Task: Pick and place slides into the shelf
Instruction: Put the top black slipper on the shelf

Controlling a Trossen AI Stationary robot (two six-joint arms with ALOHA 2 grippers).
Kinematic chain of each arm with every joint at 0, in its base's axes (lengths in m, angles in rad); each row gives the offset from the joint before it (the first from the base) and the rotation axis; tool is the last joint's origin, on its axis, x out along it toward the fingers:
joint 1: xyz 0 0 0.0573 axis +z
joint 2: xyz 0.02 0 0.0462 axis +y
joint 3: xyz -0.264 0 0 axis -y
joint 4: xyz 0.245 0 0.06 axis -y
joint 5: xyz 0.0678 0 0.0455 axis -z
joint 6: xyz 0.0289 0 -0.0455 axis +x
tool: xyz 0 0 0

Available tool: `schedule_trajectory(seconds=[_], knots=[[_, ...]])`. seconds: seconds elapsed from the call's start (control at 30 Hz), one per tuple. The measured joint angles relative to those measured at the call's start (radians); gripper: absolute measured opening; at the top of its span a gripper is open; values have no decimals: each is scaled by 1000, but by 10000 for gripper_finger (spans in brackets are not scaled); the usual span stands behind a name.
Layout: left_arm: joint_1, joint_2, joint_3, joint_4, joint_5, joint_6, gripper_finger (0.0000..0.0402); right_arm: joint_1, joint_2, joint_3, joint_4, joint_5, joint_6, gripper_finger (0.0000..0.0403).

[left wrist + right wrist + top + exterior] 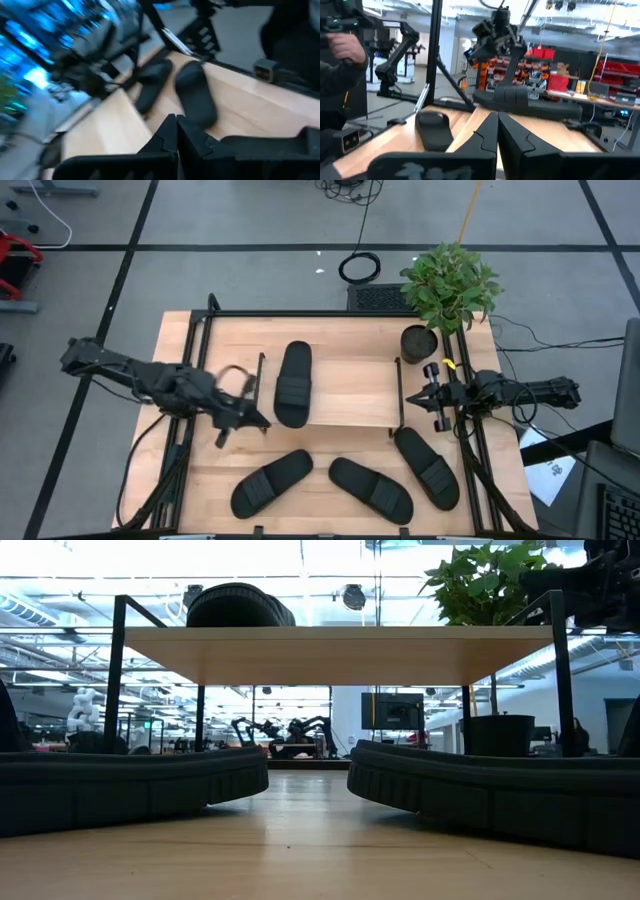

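Observation:
One black slide (293,383) lies sole down on the shelf's light wood top (350,395); the low view shows this slide (238,606) above the plank (340,650). Three more slides lie on the table in front of the shelf: left (272,482), middle (371,488) and right (426,467). My left gripper (262,423) is shut and empty, hanging by the shelf's near left corner, and in its wrist view the shut left gripper (176,125) points toward two slides (196,97). My right gripper (412,400) waits shut and empty at the shelf's right end.
A potted plant (450,285) with a dark pot (420,340) stands at the table's far right corner. The shelf's black wire frames (262,385) rise at both ends of the plank. A person (340,60) stands beyond the table's near side.

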Motion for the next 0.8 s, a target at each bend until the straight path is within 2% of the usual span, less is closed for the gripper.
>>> schedule_trajectory(seconds=[0.2,0.33,0.4,0.57,0.7,0.8], knots=[[47,-264,-247,219,-10,-63,0,0,15,0,25,-3,0,0],[62,-355,-317,248,-45,-174,0,0,19,0,49,-3,0,0],[58,-377,-346,248,-43,-223,0,0,18,0,54,-3,0,0],[11,-382,-420,250,143,-186,0,0,24,0,52,-58,4,0],[-11,-382,-481,300,98,-146,0,0,26,0,53,-159,1,0],[-7,-381,-517,319,76,-117,0,0,26,0,68,-162,-5,0]])
